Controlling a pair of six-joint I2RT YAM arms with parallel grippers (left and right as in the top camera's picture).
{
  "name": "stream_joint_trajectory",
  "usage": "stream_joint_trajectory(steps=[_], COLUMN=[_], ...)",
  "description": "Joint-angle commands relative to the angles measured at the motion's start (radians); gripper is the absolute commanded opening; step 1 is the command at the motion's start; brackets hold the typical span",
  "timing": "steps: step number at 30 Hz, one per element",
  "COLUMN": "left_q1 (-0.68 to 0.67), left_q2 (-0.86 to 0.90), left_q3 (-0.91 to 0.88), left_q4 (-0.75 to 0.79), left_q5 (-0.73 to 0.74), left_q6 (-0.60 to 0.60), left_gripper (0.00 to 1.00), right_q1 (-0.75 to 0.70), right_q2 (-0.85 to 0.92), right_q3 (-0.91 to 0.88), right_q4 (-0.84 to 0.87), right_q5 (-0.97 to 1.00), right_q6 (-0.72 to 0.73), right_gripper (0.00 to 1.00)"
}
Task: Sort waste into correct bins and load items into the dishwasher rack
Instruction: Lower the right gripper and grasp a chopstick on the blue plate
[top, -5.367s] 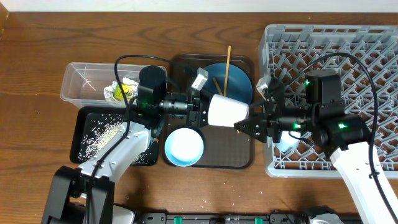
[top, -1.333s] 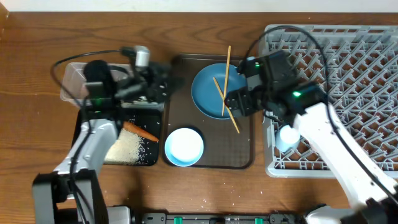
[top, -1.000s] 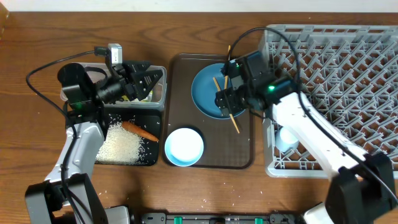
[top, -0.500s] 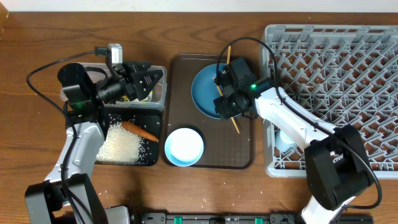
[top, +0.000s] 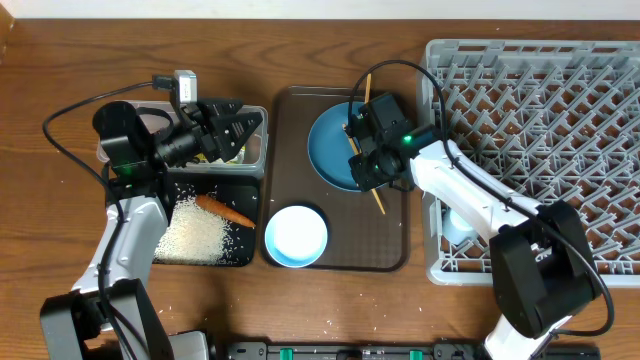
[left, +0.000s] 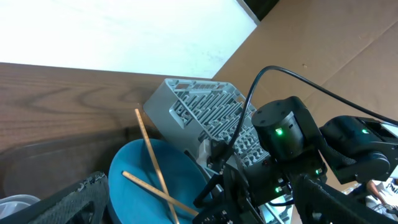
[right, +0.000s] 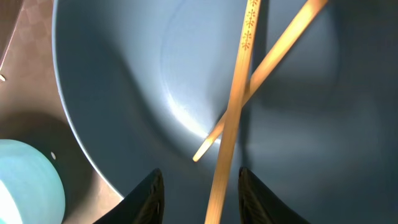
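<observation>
The large square grey plastic dishwasher rack (top: 540, 140) fills the right of the overhead view, with a pale cup (top: 460, 224) near its lower left corner. At centre, the brown rectangular serving tray (top: 340, 262) carries the large round blue plate (top: 330, 150) in its upper half and the small pale blue bowl (top: 296, 236) at lower left. Two thin wooden chopsticks (right: 239, 99) lie crossed on the plate.

At lower left, the shallow black rectangular tray (top: 245, 195) holds loose white rice (top: 195, 235) and an orange carrot (top: 226, 212). Above it, my left arm hides most of the clear plastic rectangular tub (top: 258, 152). Only a sliver of the small yellow-green packet (top: 212, 152) shows inside.

My left gripper (top: 250, 134) hangs over the tub's right end, jaws spread wide and empty. My right gripper (right: 200, 183) is low over the plate. Its jaws are partly apart with one chopstick between them and a gap on either side.
</observation>
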Motion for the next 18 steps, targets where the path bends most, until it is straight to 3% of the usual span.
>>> stream_joint_trajectory(steps=[1, 18], left_q1=[0.001, 0.001], left_q2=[-0.016, -0.016], left_q3=[-0.001, -0.001], left_q4=[0.004, 0.004], left_q5=[0.02, 0.02], left_q6=[-0.009, -0.009], left_gripper=[0.96, 0.96], right_q1=[0.007, 0.007], right_q2=[0.007, 0.007], right_q3=[-0.001, -0.023], right_q4=[-0.001, -0.003], right_q5=[0.01, 0.04], right_q6=[-0.006, -0.006], right_gripper=[0.33, 0.27])
